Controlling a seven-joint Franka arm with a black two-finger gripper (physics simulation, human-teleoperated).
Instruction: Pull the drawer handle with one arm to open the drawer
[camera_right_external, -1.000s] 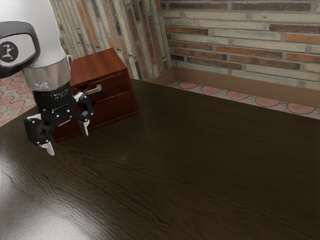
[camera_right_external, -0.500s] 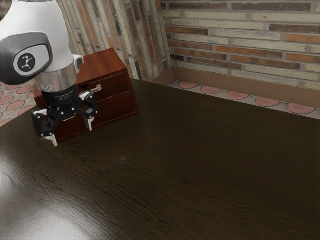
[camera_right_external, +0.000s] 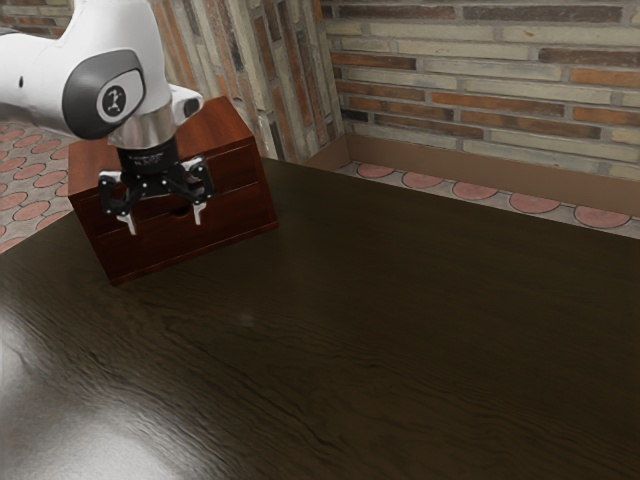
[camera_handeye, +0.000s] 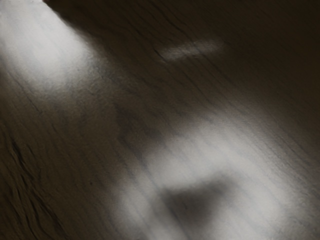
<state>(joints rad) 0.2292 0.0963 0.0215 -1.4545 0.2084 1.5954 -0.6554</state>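
While jaws hang spread before drawer cabinet (camera_right_external: 205, 120), drawers (camera_right_external: 232, 166) look shut, contents hidden.

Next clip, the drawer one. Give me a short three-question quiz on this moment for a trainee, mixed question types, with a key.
1. True or false: the gripper is shut.
2. Where is the gripper in the exterior view? A) close in front of the wooden drawer cabinet; B) far off toward the exterior view's right; C) behind the cabinet.
3. Fill in: the cabinet stands on a dark wooden ___.
Key: 1 false, it is open; 2 A; 3 table.
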